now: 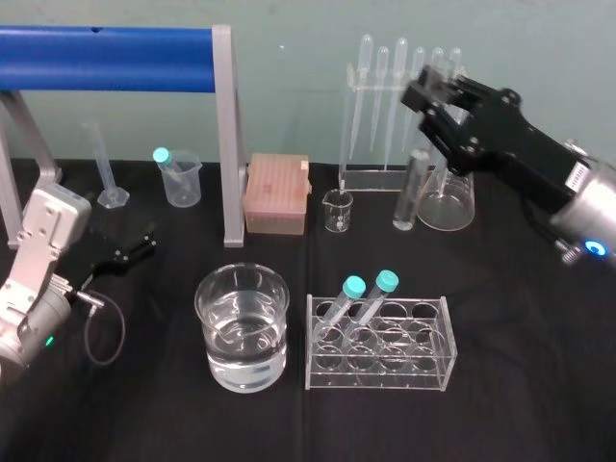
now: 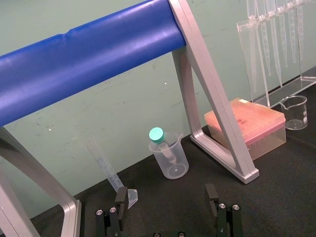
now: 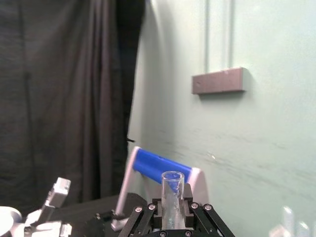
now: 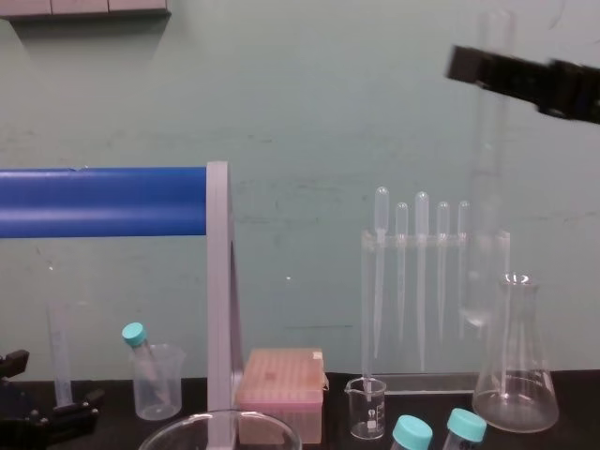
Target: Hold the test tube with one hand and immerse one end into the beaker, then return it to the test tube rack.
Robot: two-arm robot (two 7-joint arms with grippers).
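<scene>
The test tube (image 1: 412, 192) hangs upright, high above the back right of the table, and my right gripper (image 1: 438, 101) is shut on its upper part. In the chest view the test tube (image 4: 486, 234) reaches down in front of the pipette stand, with the right gripper (image 4: 487, 70) near its top. The right wrist view shows the test tube's open rim (image 3: 173, 181) between the fingers. The wide beaker (image 1: 243, 327) holds clear liquid at the front centre. Beside it stands the test tube rack (image 1: 378, 345) with two teal-capped tubes. My left gripper (image 1: 125, 252) rests open at the far left.
Behind the hanging tube are a pipette stand (image 1: 385, 96) and a conical flask (image 1: 448, 202). A small glass beaker (image 1: 338, 210), a pink tip box (image 1: 277, 192), a plastic beaker (image 1: 180, 178) and a measuring cylinder (image 1: 108, 168) line the back. A blue-barred metal frame (image 1: 229, 144) stands left.
</scene>
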